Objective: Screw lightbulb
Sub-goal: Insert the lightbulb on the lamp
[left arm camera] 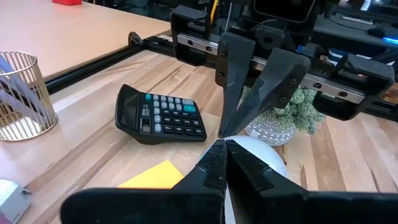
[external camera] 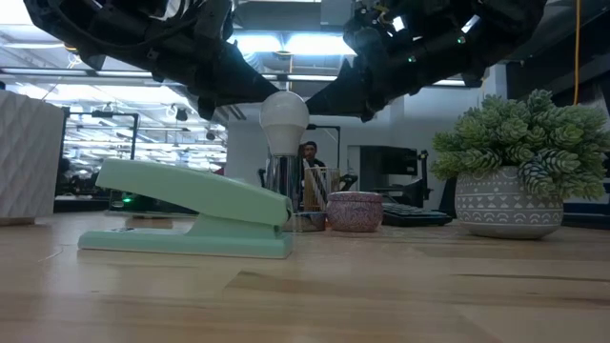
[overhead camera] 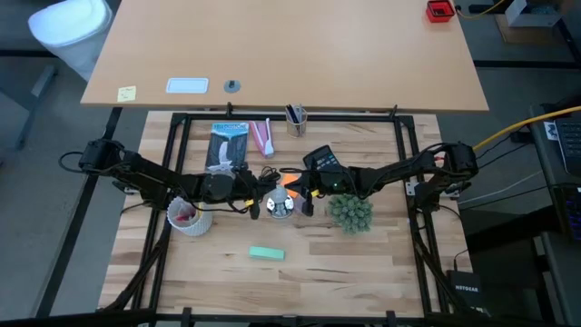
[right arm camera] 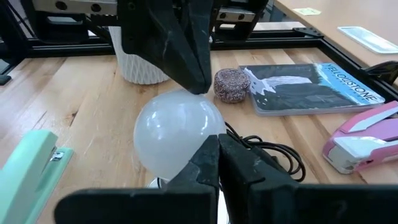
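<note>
Lightbulb (right arm camera: 177, 134) sits upright on the silver socket base (external camera: 284, 191), just beside the calculator (left arm camera: 163, 115), mid-surface (overhead camera: 300, 272). Left gripper (left arm camera: 225, 146) and right gripper (right arm camera: 217, 140) both have fingers pressed together, holding nothing, tips meeting at the bulb's dome from opposite sides. Mint stapler (external camera: 191, 205) lies nearer the front edge than the bulb; potted plant (external camera: 519, 171) stands beside it, on the right arm's side.

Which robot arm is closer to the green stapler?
Left, though only slightly. The left gripper sits beyond the stapler, nearly straight behind it; the right gripper lies farther off toward the plant.
</note>
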